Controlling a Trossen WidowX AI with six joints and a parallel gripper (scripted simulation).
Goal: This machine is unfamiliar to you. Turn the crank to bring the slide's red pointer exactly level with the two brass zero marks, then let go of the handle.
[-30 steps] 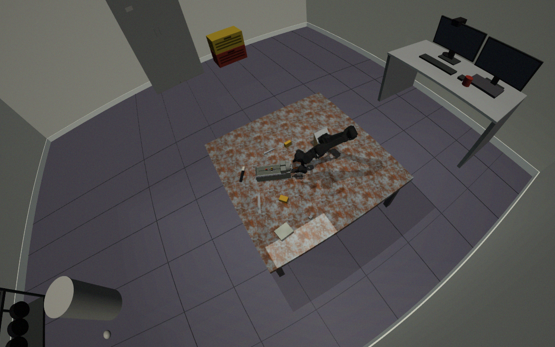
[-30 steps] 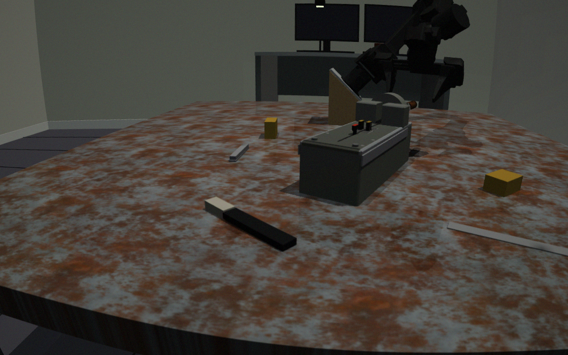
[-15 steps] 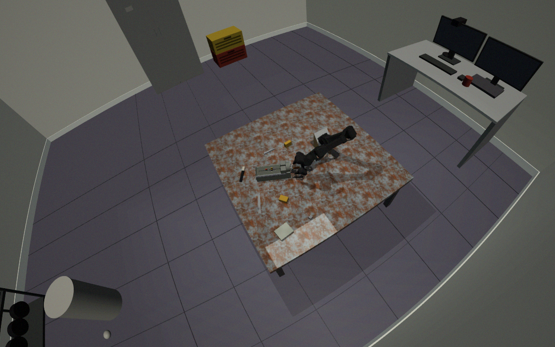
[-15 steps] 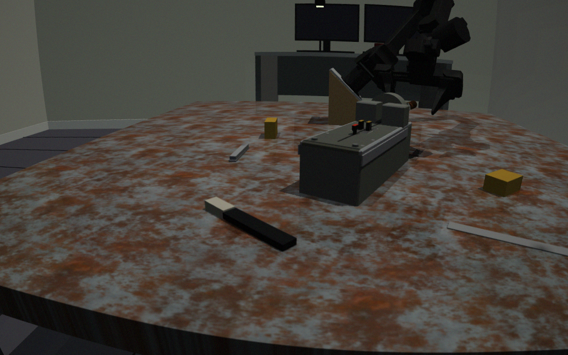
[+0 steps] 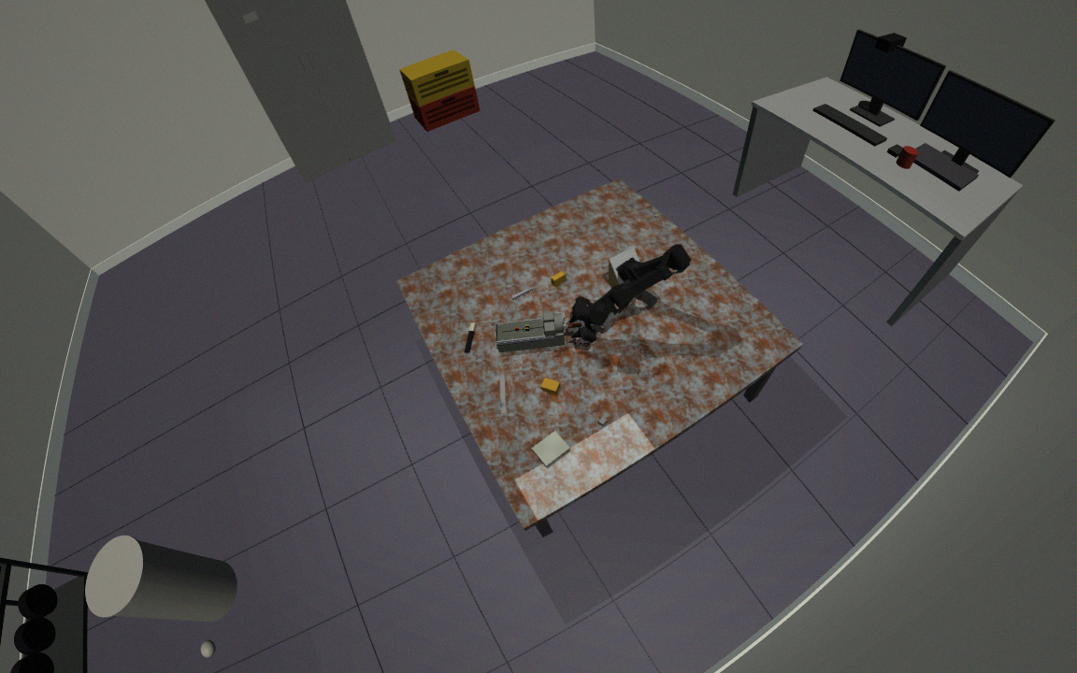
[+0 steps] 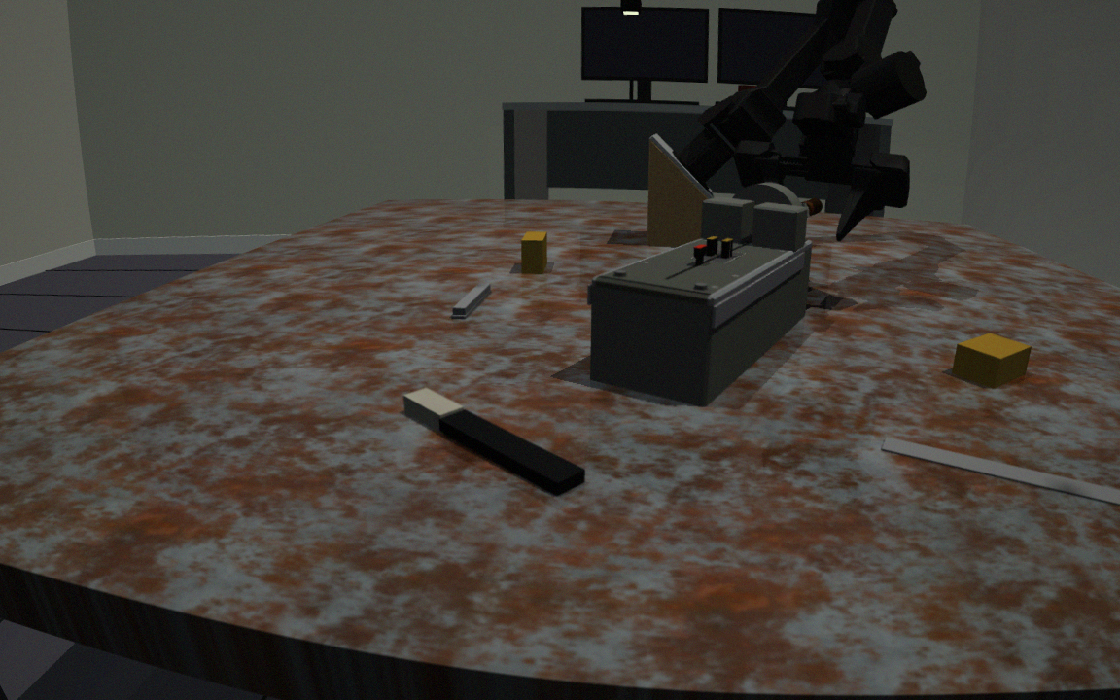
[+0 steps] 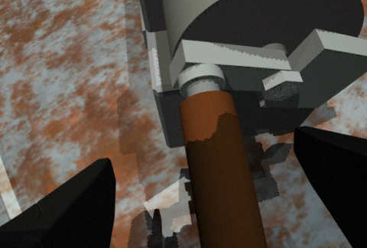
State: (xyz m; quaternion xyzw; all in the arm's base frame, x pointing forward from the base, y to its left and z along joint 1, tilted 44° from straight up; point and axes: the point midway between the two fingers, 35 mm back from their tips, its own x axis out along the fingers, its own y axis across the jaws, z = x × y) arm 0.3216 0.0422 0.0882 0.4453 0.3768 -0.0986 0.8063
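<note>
Pincer (image 5: 582,333) (image 6: 821,227) (image 7: 205,155) open, 2 fingers astride orange handle (image 5: 573,326) (image 6: 814,206) (image 7: 222,171).

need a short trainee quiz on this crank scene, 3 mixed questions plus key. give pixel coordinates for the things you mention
1. True or false: the black parallel-jaw gripper (image 7: 205,155) is clamped on the brown cylindrical crank handle (image 7: 222,164) (image 6: 813,207).
2. Multiple choice: the red-topped slide pointer (image 6: 699,253) is (a) level with the two brass zero marks (image 6: 711,244) (image 6: 726,247), (b) short of them, toward the box's far end from the crank.
3. Fill in: the black bar on the table has a ____ end block (image 6: 432,407).

Key: 1 false; 2 b; 3 cream
</note>
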